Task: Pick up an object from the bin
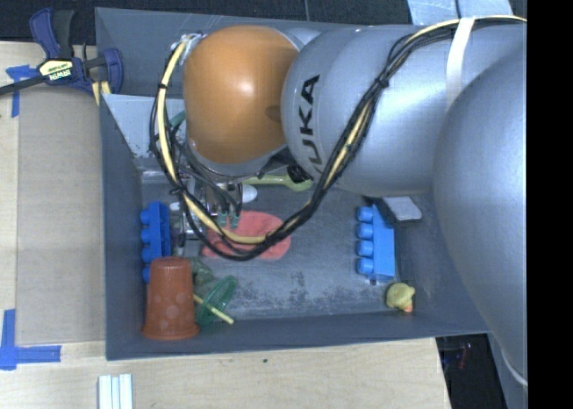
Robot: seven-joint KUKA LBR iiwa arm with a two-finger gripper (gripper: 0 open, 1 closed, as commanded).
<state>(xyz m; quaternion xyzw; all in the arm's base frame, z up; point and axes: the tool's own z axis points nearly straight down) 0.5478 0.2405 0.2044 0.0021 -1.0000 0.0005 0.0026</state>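
The arm (421, 121) reaches in from the right, and its orange cover (237, 94) hangs over the upper left part of the grey bin (295, 295). Below the cover the tool (199, 210) sits low in the bin's left half, among black and yellow cables (164, 121) that loop around it. Whether the tool is spread or pressed together I cannot tell, since the cover and cables hide its tip.

2 things lie nearest to it. Just to its left is a blue studded brick (154, 235) close to the bin's left wall. Its long axis runs up and down in the view, along that wall, and its studs face left. Just to the tool's right is a pink flat thing (261, 230) on the bin floor. Its long axis runs left to right, and a cable loop crosses it. I cannot tell whether the tool touches either one.

Below the brick lies an orange-brown cup (170, 302), on its side, its wider end toward the bin's near wall. Touching the cup's right side is a green thing (218, 293) with a thin yellow stick across it. Well apart, in the right half, lies a 2nd blue brick (376, 244), also lengthwise up and down. A small yellow thing (400, 296) lies just below it.
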